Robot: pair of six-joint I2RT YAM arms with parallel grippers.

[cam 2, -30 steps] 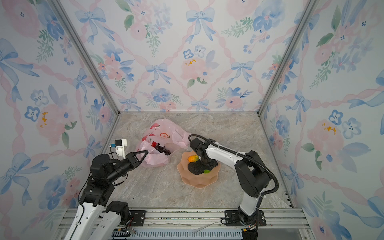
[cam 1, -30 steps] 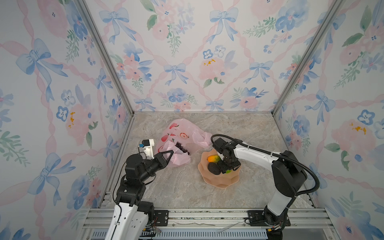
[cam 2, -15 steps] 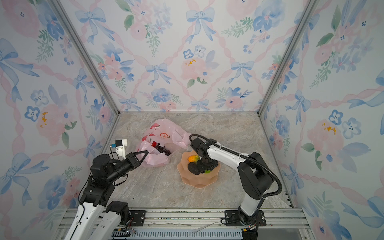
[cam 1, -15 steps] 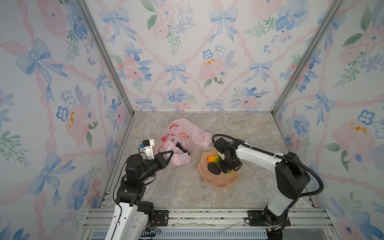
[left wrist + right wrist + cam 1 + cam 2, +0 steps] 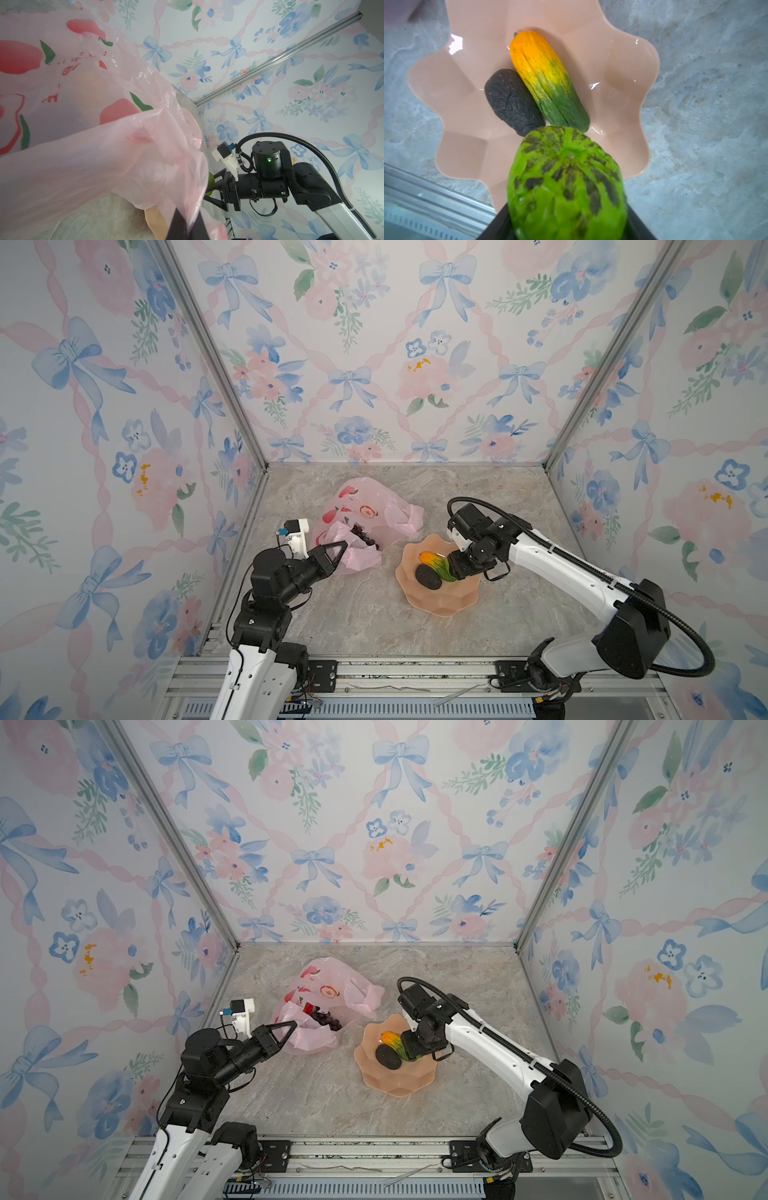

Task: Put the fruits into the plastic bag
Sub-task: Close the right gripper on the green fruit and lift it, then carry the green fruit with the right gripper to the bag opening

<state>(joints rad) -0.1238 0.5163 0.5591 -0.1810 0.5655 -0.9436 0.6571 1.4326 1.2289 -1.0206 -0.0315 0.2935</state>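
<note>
The left end effector (image 5: 341,545) was shut tight on the edge of the pink plastic bag (image 5: 365,506), which lay on the counter (image 5: 353,614) with purple grapes (image 5: 366,537) showing inside. The right end effector (image 5: 451,571) gripped the bumpy green fruit (image 5: 566,187) over the peach bowl (image 5: 442,603) — the papaya (image 5: 548,81) and black avocado (image 5: 512,101) lay touching, side by side, in it
</note>
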